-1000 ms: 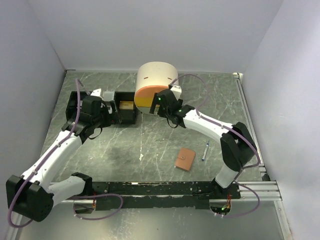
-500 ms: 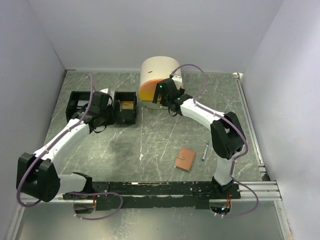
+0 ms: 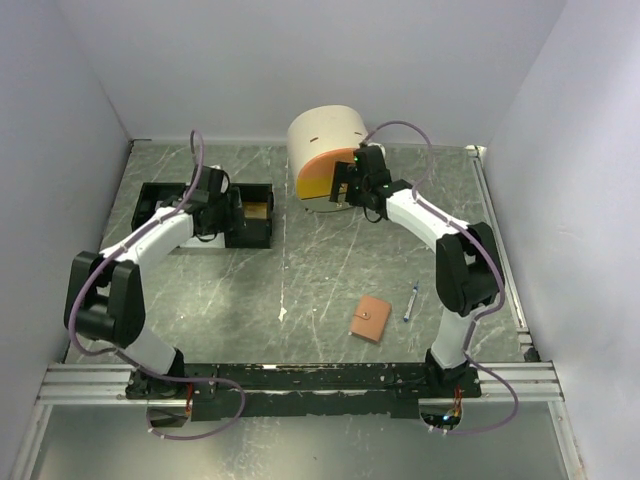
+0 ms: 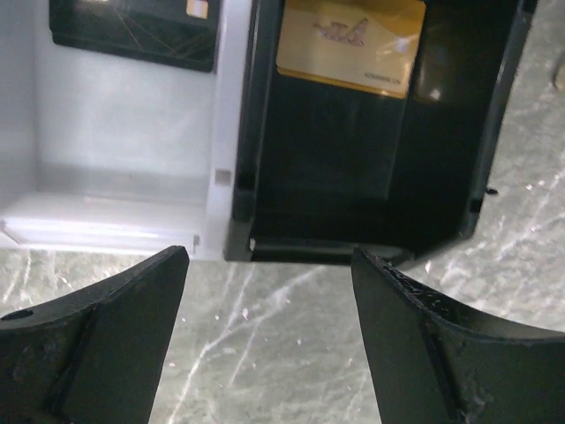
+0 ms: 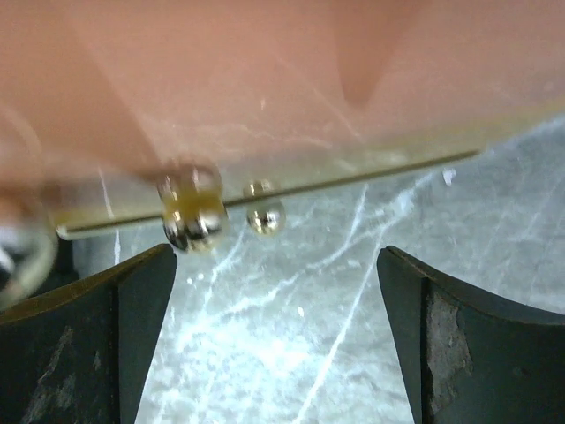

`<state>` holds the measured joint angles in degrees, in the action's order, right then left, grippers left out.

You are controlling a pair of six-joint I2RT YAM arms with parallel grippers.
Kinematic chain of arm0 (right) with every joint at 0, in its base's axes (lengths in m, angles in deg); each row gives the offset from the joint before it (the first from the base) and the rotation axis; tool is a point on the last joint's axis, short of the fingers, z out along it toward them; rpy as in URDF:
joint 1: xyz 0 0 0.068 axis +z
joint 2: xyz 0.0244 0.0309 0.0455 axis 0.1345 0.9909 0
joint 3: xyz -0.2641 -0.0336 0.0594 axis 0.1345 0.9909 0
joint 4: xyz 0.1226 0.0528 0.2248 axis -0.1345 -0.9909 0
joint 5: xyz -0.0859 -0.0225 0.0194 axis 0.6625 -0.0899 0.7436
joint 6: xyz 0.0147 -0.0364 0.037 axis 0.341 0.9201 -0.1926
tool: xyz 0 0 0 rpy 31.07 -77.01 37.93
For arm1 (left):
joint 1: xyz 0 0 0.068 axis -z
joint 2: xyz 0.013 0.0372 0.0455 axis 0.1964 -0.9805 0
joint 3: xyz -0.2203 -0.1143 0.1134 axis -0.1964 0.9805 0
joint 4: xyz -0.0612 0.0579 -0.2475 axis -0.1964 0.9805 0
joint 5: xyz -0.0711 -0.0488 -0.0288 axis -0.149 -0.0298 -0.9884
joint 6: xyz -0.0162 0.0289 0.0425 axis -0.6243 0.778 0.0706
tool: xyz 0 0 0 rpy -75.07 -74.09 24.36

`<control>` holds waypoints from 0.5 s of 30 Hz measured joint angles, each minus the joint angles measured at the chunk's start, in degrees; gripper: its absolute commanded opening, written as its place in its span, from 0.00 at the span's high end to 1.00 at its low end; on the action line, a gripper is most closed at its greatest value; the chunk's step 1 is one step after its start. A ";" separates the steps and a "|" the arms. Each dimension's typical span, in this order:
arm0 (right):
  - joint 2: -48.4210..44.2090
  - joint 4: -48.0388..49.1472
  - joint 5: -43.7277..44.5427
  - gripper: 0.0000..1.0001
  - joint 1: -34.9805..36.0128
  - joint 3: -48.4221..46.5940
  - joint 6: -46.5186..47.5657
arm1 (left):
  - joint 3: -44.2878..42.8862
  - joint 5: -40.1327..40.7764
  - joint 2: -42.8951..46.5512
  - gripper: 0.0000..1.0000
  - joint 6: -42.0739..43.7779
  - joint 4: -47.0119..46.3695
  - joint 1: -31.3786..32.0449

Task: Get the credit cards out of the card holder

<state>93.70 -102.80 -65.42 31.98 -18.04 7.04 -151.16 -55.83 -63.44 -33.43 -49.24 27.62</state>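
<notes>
The tan card holder [image 3: 370, 318] lies shut on the table at the front right, far from both grippers. An orange-gold card [image 4: 350, 44] lies in the black tray [image 4: 441, 177], and a black card [image 4: 132, 31] lies in the white compartment [image 4: 124, 159] beside it. I see no dark grey card. My left gripper [image 3: 232, 211] is open and empty just in front of these trays [image 4: 269, 336]. My right gripper [image 3: 340, 187] is open and empty [image 5: 278, 344] at the base of a cream and orange drum [image 3: 325, 150].
A blue-white pen [image 3: 411, 301] lies just right of the card holder. The black-and-white trays [image 3: 160, 212] stand at the back left. Small metal fittings [image 5: 190, 210] hang under the drum's edge. Grey walls close in three sides.
My left arm's elbow has moved back and to the right while the gripper stayed at the trays. My right gripper and the drum have shifted back and to the right.
</notes>
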 measured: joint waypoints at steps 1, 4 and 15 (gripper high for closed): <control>-0.81 -0.04 -0.79 0.00 -0.24 0.94 0.28 | -0.79 0.09 -1.05 0.17 0.42 -0.07 -0.37; -4.98 -0.66 -3.02 0.00 -0.79 5.31 1.03 | -2.47 0.39 -3.34 0.20 1.46 -0.26 -1.14; -12.07 -1.27 -8.31 0.00 -0.90 11.02 2.05 | -4.74 -1.01 -9.01 0.49 3.58 -0.92 -2.10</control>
<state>81.64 -104.07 -73.73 31.08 -7.02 9.10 -155.90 -56.83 -72.45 -29.84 -50.16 25.52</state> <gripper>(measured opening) 0.999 0.573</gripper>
